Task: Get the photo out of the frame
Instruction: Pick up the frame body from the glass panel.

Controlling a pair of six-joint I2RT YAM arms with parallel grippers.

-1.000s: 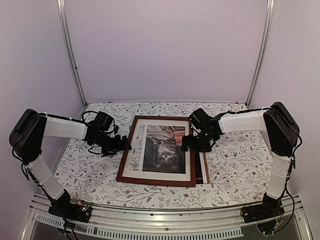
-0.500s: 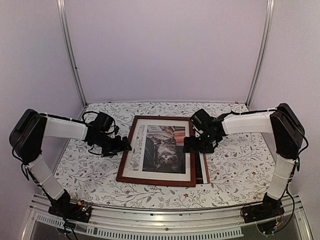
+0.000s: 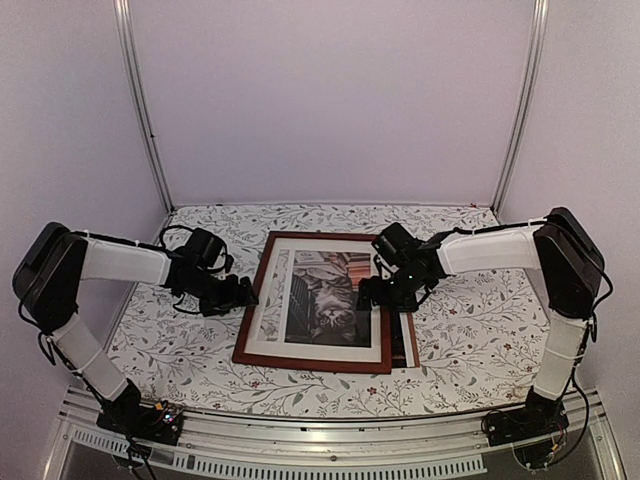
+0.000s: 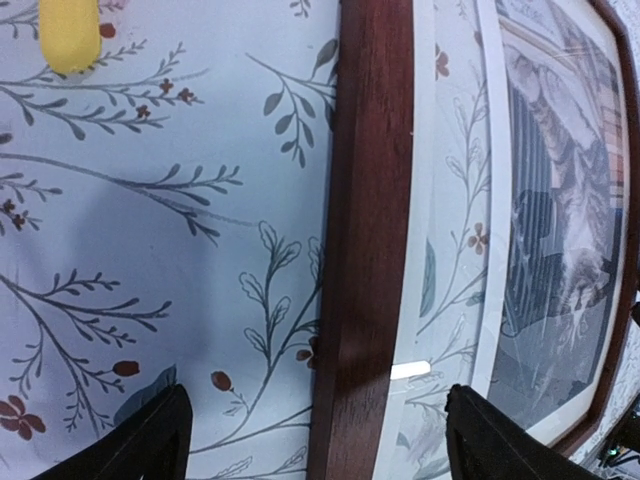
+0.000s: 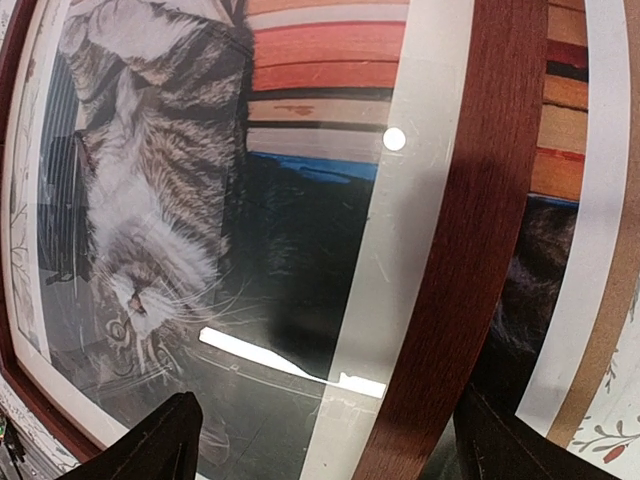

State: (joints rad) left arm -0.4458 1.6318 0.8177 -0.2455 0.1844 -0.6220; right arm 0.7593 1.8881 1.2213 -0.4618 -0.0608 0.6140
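The left pincer (image 3: 242,297) and right pincer (image 3: 373,296) hover wide open, empty, astride side rails of the frame (image 3: 310,364). Next, probably: grip, lift it off the photo (image 3: 325,300).

Pale lilac walls (image 3: 330,100), metal corner posts (image 3: 140,100), white floral-print tabletop (image 3: 470,320), aluminium rail (image 3: 330,440) along near edge

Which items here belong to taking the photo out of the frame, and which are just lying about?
Job: frame, photo, left gripper, right gripper (both open).
Lying about: brown backing board peeking past the photo's edge, yellow object on the cloth, floral tablecloth.
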